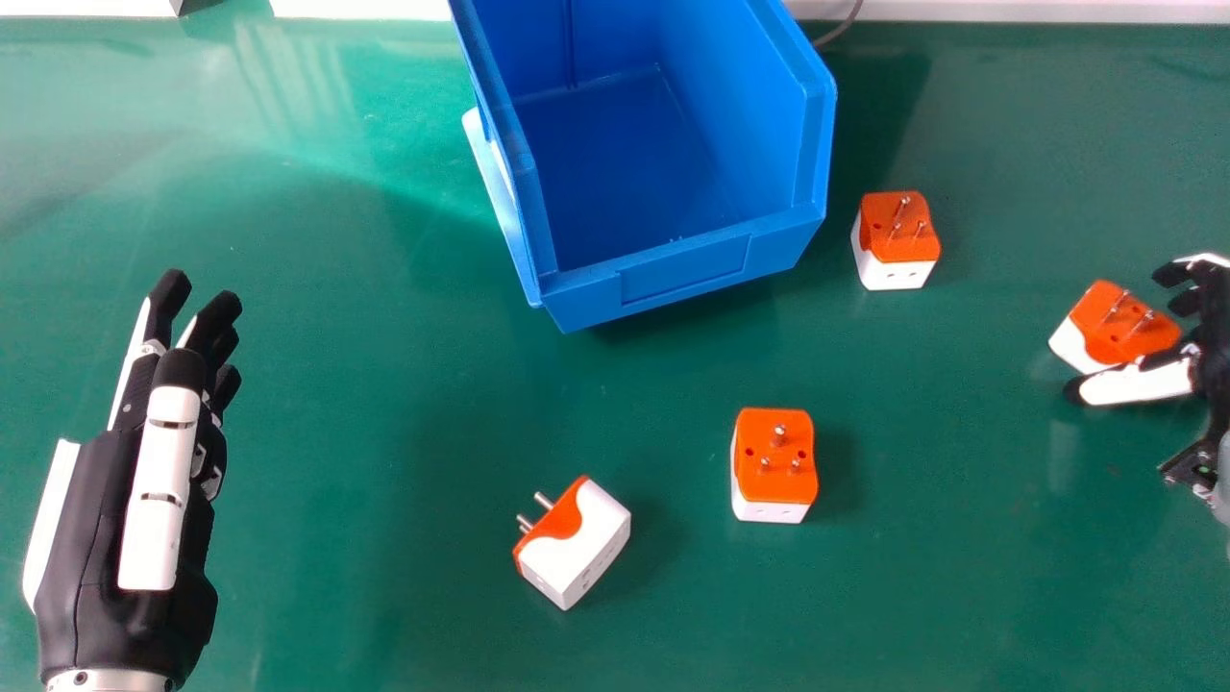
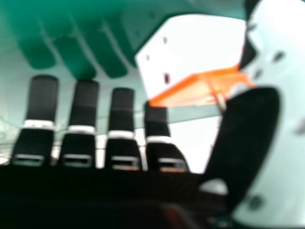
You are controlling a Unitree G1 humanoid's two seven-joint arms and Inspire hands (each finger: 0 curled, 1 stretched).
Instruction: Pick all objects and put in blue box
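Item one, the adapter (image 1: 1119, 325), lies pins up toward the desk (image 1: 971, 586)'s right edge, partly between thumb and fingers of my right hand (image 1: 1142, 383), which stands open, grip unconfirmed. Probable fault: closing against its angled corner could twist it out. The second adapter (image 1: 899, 229) sits right of the blue box (image 1: 684, 271) near its front corner; the third adapter (image 1: 774, 457) and fourth adapter (image 1: 581, 540) lie nearer the front edge. Left hand (image 1: 130, 519): idle, left side, fingers relaxed.

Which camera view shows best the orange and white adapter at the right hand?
The head view: there the adapter shows its orange face and pins, partly covered by the right hand. The right hand view shows its white side closely.
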